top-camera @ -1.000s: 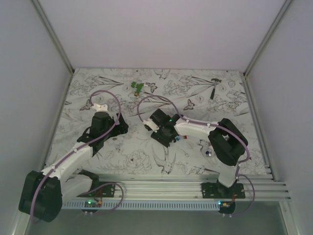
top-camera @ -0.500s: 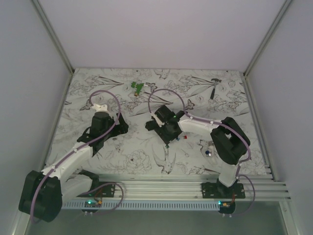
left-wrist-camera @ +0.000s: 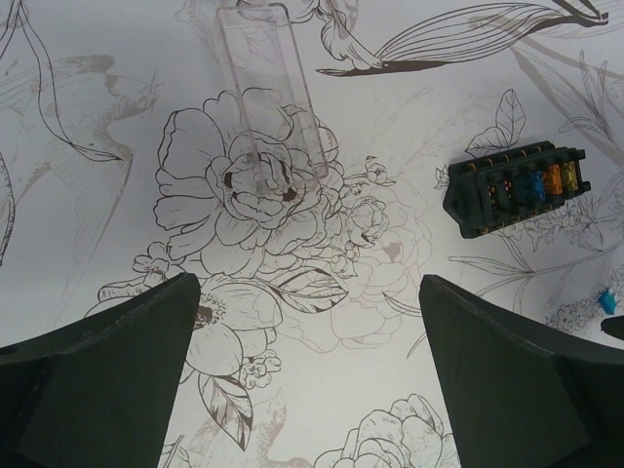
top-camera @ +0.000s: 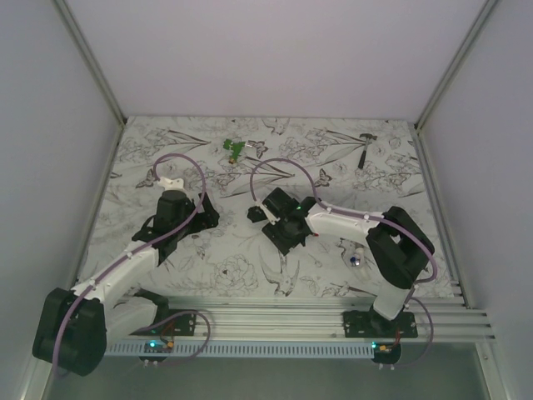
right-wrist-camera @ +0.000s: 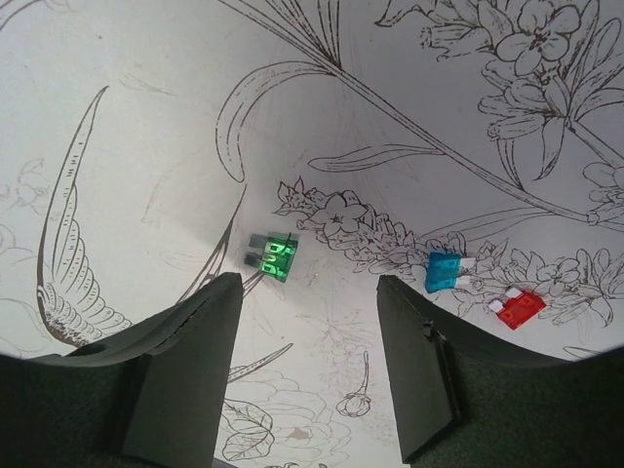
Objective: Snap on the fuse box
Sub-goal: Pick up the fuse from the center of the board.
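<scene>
Fuse box [left-wrist-camera: 517, 187] lies on the bench [left-wrist-camera: 117, 175] in my left wrist view, off to the right of the left fingers [left-wrist-camera: 97, 390] and well outside their gap. It sits at a slant with its rows of coloured fuses facing up. A clear cover [left-wrist-camera: 268, 97] lies flat further ahead, apart from it; I take that to be the piece that snaps on. My left fingers are spread wide with nothing between them. The right fingers [right-wrist-camera: 146, 390] are likewise parted and empty, hovering over a green fuse [right-wrist-camera: 273, 255], with a blue fuse [right-wrist-camera: 444, 271] and a red fuse [right-wrist-camera: 519, 308] near each other off to the right. I judge the box to be light, stiff, hard plastic, so it will likely skid if pushed. I would pinch it across its long black side walls, low down, leaving the fuse face free for the cover.
</scene>
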{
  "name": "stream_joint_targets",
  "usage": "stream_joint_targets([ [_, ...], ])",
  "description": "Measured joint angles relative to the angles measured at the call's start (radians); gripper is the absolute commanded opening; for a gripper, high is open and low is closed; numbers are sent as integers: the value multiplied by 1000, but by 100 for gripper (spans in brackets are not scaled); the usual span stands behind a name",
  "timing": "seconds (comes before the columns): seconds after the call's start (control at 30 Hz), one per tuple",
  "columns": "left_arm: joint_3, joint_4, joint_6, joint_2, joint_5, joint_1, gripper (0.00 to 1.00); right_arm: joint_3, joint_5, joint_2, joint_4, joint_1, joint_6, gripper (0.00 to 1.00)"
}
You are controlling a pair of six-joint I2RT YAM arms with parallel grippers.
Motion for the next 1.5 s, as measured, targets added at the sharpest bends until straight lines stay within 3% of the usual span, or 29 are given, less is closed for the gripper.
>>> stream_joint_targets([
  [1.2,0,0,-7,-2,0,0,100,-18,154,6,9,-29,4,67],
  [1.5,0,0,-12,-2,2,0,100,-7,43,-21,1,-31,89,63],
])
